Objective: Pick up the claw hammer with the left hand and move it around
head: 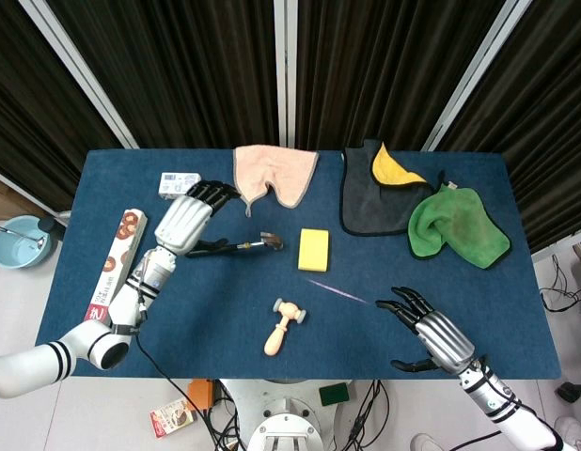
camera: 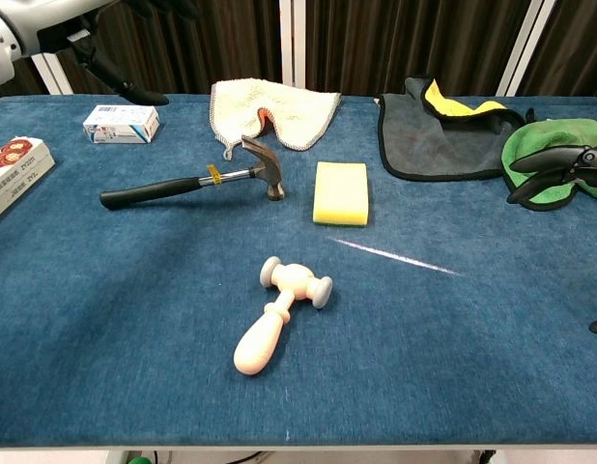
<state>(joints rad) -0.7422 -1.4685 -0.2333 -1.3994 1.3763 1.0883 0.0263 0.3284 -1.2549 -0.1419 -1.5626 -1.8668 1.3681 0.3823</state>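
The claw hammer is lying flat on the blue table, black handle pointing toward the robot's left, steel head just beside the yellow sponge but not touching it. Left hand is hovering above the handle end, fingers spread and extended, holding nothing; in the chest view its white shell and dark fingers are showing at the top left, clearly off the table. Hammer is not being touched as far as the chest view shows. Right hand is sitting over the near right part of the table, fingers loosely apart, empty; chest view is catching its fingers at the right edge. A wooden mallet is lying near the table's middle, closer to the robot than the hammer, well apart from it. A pink towel is hanging at the far edge, right behind the hammer head. A grey and yellow cloth and a green cloth are overlapping at the far right. A small white box and a long snack box are sitting on the robot's left side of the table
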